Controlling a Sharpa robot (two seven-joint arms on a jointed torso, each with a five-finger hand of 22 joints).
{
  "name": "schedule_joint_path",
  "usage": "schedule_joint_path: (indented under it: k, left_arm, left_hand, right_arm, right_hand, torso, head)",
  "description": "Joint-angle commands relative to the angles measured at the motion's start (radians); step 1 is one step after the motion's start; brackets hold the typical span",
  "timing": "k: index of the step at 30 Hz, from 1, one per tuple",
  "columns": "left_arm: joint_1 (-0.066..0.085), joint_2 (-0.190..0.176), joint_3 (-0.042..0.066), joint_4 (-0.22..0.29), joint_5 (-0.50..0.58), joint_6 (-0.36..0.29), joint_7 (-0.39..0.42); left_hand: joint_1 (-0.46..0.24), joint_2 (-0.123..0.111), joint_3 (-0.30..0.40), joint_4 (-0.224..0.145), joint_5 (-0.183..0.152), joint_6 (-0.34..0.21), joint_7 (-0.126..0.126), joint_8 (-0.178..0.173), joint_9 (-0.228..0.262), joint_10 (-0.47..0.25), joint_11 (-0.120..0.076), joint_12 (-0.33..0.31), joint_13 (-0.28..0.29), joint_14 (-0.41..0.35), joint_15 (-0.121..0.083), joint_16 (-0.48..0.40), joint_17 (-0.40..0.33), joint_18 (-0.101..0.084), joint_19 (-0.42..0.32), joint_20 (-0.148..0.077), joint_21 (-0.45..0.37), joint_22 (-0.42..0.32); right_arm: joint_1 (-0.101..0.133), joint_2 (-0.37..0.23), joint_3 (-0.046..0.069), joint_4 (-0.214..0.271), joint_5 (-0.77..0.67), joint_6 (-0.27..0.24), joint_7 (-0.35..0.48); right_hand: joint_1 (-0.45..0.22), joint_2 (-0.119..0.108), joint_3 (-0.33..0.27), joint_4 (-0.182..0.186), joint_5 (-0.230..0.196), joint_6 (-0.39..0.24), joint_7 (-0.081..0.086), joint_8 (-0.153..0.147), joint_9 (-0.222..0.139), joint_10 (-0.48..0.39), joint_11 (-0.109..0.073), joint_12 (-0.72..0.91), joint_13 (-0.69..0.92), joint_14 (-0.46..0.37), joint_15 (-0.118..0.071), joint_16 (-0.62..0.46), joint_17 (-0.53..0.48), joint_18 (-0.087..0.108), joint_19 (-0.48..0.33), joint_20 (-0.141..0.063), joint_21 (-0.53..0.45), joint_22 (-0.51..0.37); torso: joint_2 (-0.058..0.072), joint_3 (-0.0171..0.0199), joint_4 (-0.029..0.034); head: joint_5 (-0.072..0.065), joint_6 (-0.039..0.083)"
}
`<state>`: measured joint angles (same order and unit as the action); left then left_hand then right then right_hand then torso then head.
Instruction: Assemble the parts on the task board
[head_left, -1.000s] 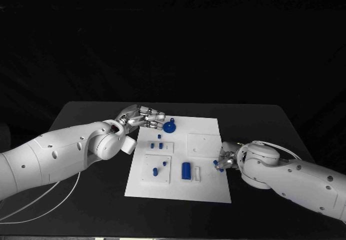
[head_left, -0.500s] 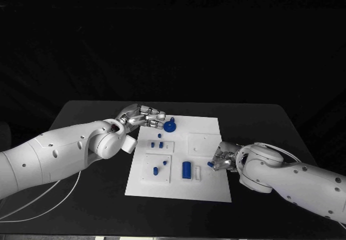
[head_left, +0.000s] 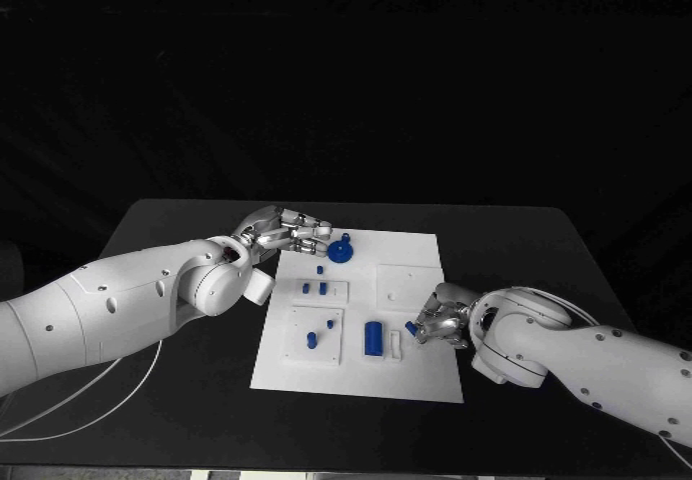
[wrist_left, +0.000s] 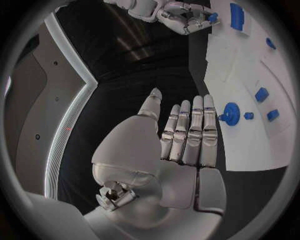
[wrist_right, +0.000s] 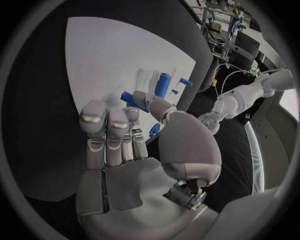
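Here right hand (head_left: 437, 322) pinches a blue part (head_left: 411, 327) at the board's (head_left: 418, 380) edge; left hand (head_left: 289, 235) empty, fingers straight.

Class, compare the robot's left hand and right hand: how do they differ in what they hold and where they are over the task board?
The left hand holds nothing, fingers straight together; the right hand pinches a small blue part. The left hand is at the task board's far left corner, the right hand at its right edge. Both are silver.

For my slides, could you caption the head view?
Right hand holds a blue part over the task board.
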<state>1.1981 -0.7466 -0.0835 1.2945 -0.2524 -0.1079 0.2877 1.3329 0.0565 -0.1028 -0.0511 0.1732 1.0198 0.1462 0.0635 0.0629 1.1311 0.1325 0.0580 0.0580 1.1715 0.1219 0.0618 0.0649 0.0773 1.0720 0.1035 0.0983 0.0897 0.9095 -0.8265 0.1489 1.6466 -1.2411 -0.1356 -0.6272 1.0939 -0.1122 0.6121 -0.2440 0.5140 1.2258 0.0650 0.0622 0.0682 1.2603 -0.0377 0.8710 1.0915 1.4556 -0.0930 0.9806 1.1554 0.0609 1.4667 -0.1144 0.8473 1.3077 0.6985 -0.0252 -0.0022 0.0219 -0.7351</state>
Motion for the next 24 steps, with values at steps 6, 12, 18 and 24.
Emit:
schedule_joint_path:
  k: [6,12,18,24]
  left_arm:
    - [0.001,0.003,0.000,0.002,-0.003,0.017,0.004]
    - [0.001,0.003,0.000,0.002,-0.005,0.017,0.004]
    - [0.001,0.004,0.000,0.002,-0.006,0.018,0.003]
    - [0.001,0.004,0.000,0.001,-0.006,0.019,0.002]
  left_hand:
    - [-0.002,0.002,0.000,0.008,0.000,-0.005,-0.001,0.001,-0.001,-0.004,-0.003,0.001,0.001,-0.007,-0.001,0.000,0.001,-0.010,-0.005,0.004,0.005,-0.001]
    - [-0.002,0.002,0.000,0.008,0.000,-0.005,-0.001,0.001,-0.001,-0.004,-0.003,0.001,0.001,-0.007,-0.001,0.000,0.001,-0.010,-0.005,0.004,0.005,-0.001]
    - [-0.002,0.002,0.000,0.008,0.000,-0.005,-0.001,0.001,-0.001,-0.004,-0.003,0.001,0.001,-0.007,-0.001,0.000,0.001,-0.010,-0.005,0.004,0.005,-0.001]
    - [-0.002,0.002,0.000,0.008,0.000,-0.005,-0.001,0.001,-0.001,-0.004,-0.003,0.001,0.001,-0.007,-0.001,0.000,0.001,-0.010,-0.005,0.004,0.005,-0.001]
  right_arm:
    - [-0.001,0.013,-0.010,-0.014,0.057,0.046,-0.025]
    - [-0.001,0.030,-0.021,-0.024,0.059,0.060,-0.036]
    - [-0.001,0.047,-0.030,-0.031,0.059,0.059,-0.037]
    - [-0.001,0.060,-0.034,-0.033,0.059,0.041,-0.030]
  right_hand:
    - [-0.006,0.014,-0.055,0.014,-0.035,0.006,-0.005,0.001,0.001,0.006,-0.002,-0.005,0.001,0.006,-0.005,-0.002,0.004,0.006,0.032,-0.004,-0.005,0.100]
    - [-0.009,0.031,-0.143,0.071,-0.212,0.009,-0.017,0.001,0.001,0.015,-0.003,0.001,0.004,0.008,-0.004,0.000,0.005,0.002,0.035,-0.003,-0.011,0.099]
    - [-0.005,0.024,-0.175,0.145,-0.344,0.010,-0.022,0.001,0.000,0.022,-0.004,0.006,0.006,0.009,-0.003,0.001,0.005,0.000,0.039,-0.003,-0.012,0.100]
    - [0.004,0.005,-0.179,0.216,-0.394,0.011,-0.023,0.001,0.000,0.026,-0.004,0.007,0.007,0.009,-0.004,0.002,0.004,-0.001,0.042,-0.004,-0.016,0.101]
  torso:
    - [0.000,0.0003,0.0013]
    - [0.000,0.0001,0.0014]
    - [0.000,-0.0001,0.0014]
    - [0.000,-0.0001,0.0015]
  head:
    - [-0.001,-0.002]
    - [-0.001,-0.003]
    - [-0.002,-0.004]
    - [-0.001,-0.002]
